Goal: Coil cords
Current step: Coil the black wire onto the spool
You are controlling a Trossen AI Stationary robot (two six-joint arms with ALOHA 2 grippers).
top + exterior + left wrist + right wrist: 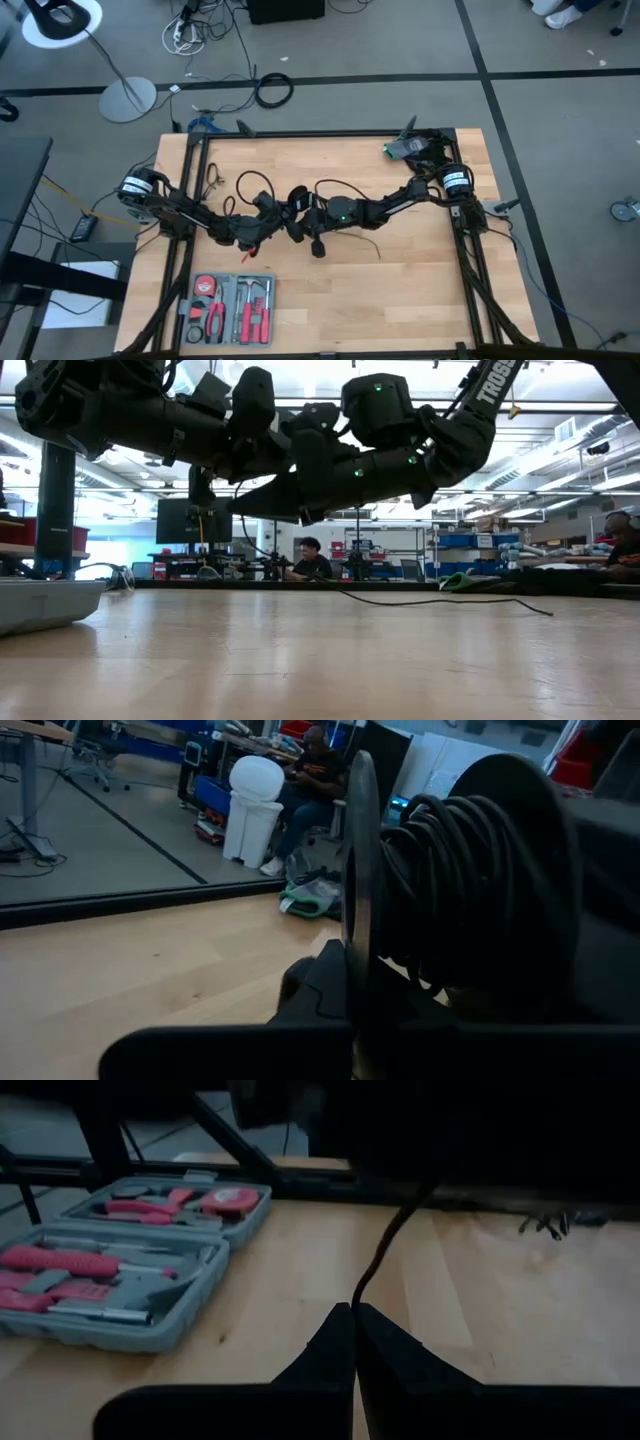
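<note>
Above the table's middle, the right claw (354, 1342) pinches the cord (385, 1250) and the left claw (262, 232) clamps the spool (455, 890); a hard tug could unravel coils.

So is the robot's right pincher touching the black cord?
Touching. The right wrist view shows the right gripper with its fingers shut together, and the thin black cord runs straight down into the pinch between their tips.
</note>
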